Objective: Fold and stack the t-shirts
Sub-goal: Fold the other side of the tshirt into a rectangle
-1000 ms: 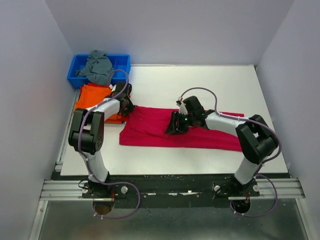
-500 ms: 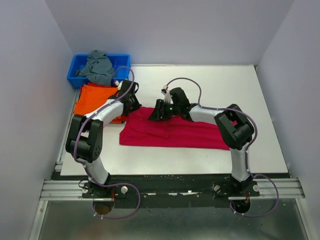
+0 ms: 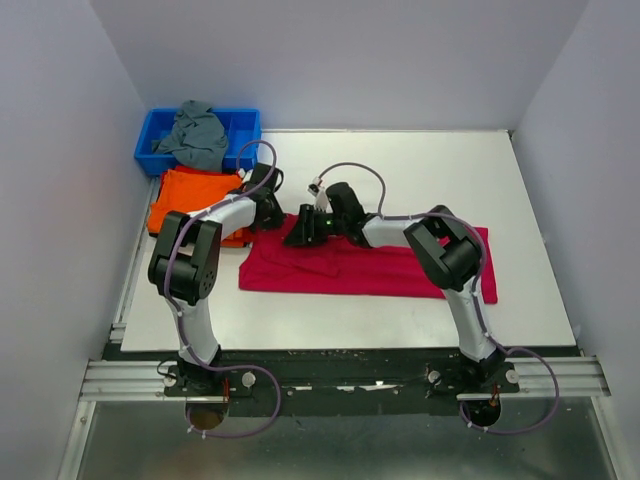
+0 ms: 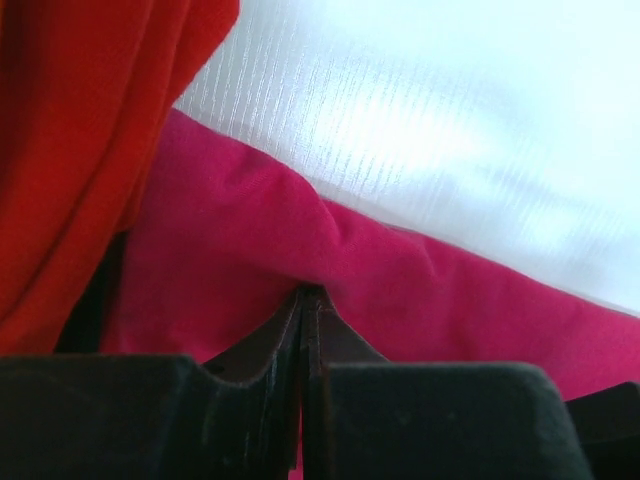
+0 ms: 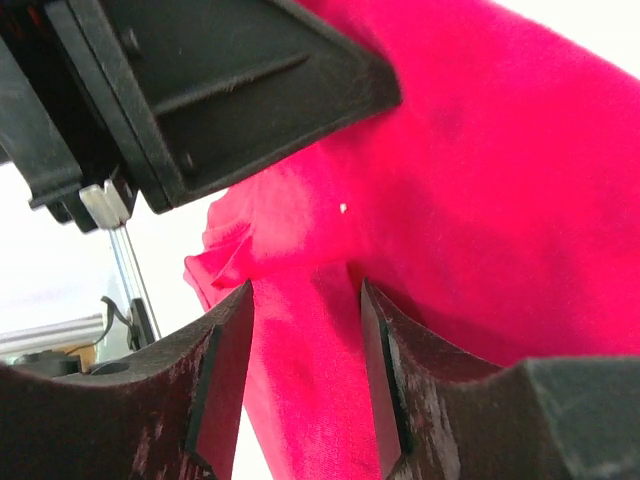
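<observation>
A crimson-pink t-shirt (image 3: 380, 268) lies as a long flat band across the middle of the table. My left gripper (image 3: 268, 208) is at its far left corner. In the left wrist view its jaws (image 4: 308, 292) are shut, with the pink cloth (image 4: 420, 290) just beneath their tips. My right gripper (image 3: 298, 232) sits right beside it on the shirt's far edge. Its fingers (image 5: 305, 300) stand apart with a ridge of pink cloth (image 5: 480, 180) between them. Folded orange t-shirts (image 3: 185, 198) lie at the far left, also seen as orange cloth (image 4: 70, 150).
A blue bin (image 3: 245, 120) holding a grey garment (image 3: 195, 135) stands at the back left, just behind the orange stack. The two wrists are close together; the left arm's black body (image 5: 230, 80) fills the top of the right wrist view. Walls enclose the table on three sides.
The right gripper has travelled left along the pink shirt, ending next to the left gripper. The left gripper shifted slightly right at the shirt's corner. The shirt lies much as before.
</observation>
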Controlling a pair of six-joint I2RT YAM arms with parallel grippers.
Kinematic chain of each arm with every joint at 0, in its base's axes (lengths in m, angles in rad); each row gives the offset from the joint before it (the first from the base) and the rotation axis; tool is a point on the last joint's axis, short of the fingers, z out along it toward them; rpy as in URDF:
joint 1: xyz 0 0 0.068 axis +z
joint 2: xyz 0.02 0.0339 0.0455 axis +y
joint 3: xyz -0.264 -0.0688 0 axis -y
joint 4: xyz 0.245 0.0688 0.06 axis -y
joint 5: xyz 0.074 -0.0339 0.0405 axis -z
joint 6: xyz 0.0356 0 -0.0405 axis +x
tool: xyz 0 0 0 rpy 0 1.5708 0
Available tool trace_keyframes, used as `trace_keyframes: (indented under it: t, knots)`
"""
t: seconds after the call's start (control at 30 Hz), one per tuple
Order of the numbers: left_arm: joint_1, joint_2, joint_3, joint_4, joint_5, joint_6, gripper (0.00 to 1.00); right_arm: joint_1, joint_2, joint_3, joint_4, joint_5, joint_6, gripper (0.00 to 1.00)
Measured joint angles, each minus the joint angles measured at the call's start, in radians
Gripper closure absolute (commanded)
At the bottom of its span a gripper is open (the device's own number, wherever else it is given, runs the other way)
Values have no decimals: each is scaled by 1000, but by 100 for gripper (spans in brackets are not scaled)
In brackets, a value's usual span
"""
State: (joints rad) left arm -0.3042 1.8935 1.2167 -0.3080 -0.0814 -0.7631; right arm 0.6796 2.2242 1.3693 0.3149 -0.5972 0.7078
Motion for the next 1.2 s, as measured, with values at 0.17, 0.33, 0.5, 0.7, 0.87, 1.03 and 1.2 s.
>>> trace_keyframes:
  t: [0.17,0.33,0.5,0.7,0.87,1.03,1.2]
  knots:
    - [8,5,5,-3,2,4,85,23,1,-56,87,-20,18,46]
    - [17,5,6,-10,9,7,85,43,-28,-175,230,-68,55,47]
    - [23,5,12,-17,11,13,85,82,-146,-332,269,-117,74,47]
    - [26,5,13,-20,11,15,85,129,-365,-500,311,-163,90,47]
    - [29,5,18,-28,10,18,84,130,-487,-523,254,-124,49,52]
    - [28,-10,18,-39,11,22,83,117,-538,-518,139,8,4,59]
    - [9,-119,3,-49,9,26,82,117,-650,-520,-74,256,-43,88]
